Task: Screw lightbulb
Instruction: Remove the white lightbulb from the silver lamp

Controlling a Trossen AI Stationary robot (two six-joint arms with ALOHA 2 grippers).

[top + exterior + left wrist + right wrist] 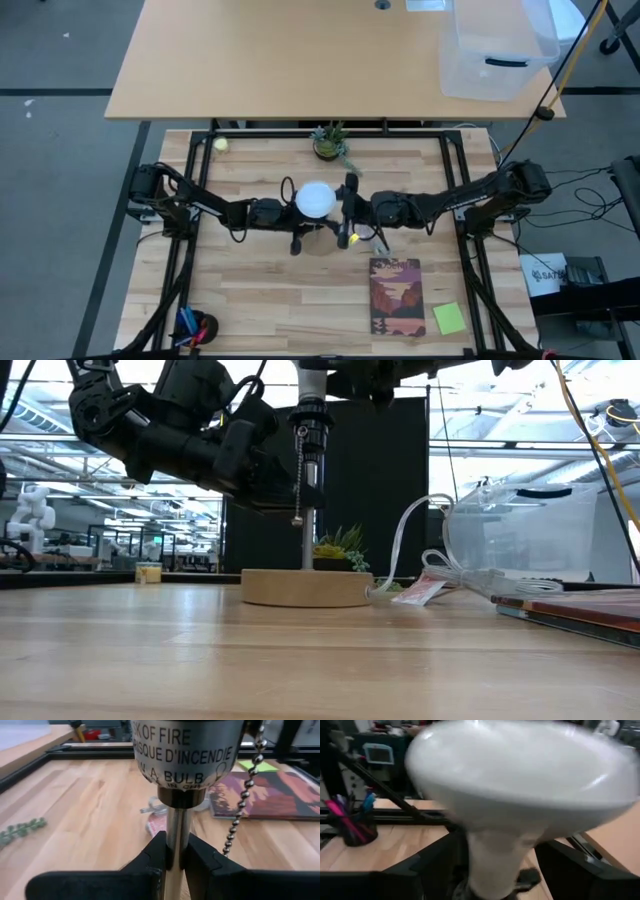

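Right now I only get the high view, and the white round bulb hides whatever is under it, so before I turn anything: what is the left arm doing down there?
Observer: The left gripper has its fingers shut on the shiny metal stem, just below the silver lamp socket.
Operator: Is the lamp standing flat?
Observer: Yes, its round wooden base lies flat on the wooden table, stem upright.
Operator: I see the right gripper at the white round bulb. Anything dangling near there?
Observer: A beaded pull chain hangs from the socket beside the stem.
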